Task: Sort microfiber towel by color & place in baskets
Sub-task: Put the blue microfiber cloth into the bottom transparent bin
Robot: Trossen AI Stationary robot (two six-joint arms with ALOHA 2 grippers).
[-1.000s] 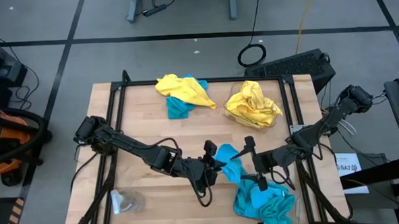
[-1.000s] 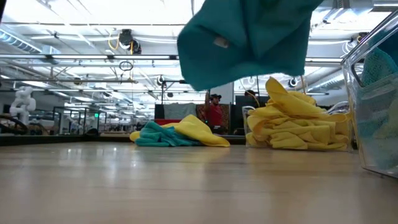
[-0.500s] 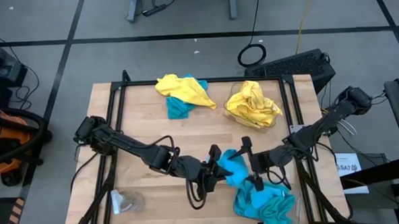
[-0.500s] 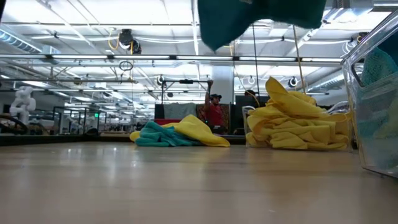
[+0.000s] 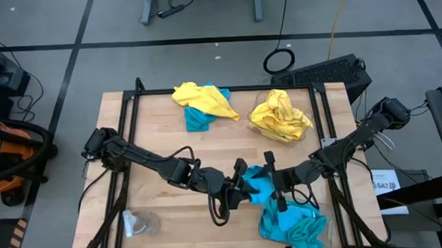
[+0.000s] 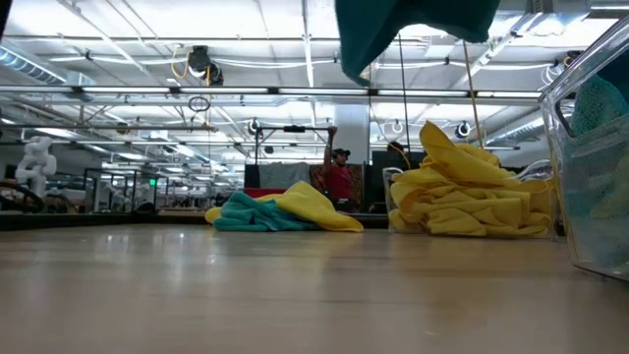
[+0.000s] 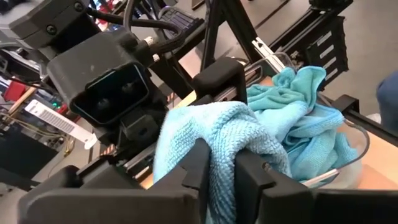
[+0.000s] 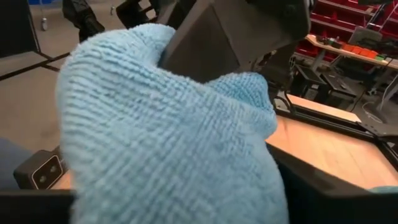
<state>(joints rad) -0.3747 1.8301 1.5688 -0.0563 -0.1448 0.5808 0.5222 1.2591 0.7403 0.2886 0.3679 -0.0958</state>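
Left pincer (image 5: 241, 184): mid-worktop toward the near edge, fingers (image 7: 198, 167) pinched narrow on a fold of the blue towel (image 5: 255, 184), clear to see in its own wrist view.
Right pincer (image 5: 271, 183): right up against that same blue towel from the other side; cloth fills its wrist view, so can't tell if actually gripping or just around it.
Blue towel: held up off the worktop between both pincers, just beside the near-right basket; hanging at the top of the low view (image 6: 413, 25).
Near-right basket (image 5: 324, 226): clear bin at the worktop's near right corner, stuffed with turquoise towels (image 5: 291, 227); same bin visible in the left wrist view (image 7: 354, 140).
Far basket (image 5: 258, 104): clear bin at the far right, heaped with yellow towels (image 5: 280, 115), spilling above the rim in the low view (image 6: 462, 192).
Unsorted pile (image 5: 201, 102): far side of the worktop, left of the yellow bin, a yellow towel draped over a blue one (image 5: 197, 119).
Small clear object (image 5: 138, 223): near left corner, well apart from everything.
Worktop (image 5: 154, 138): light wood, dark frame rails around it.
Background: a person in red (image 6: 341, 177) far off in the room, low view only.
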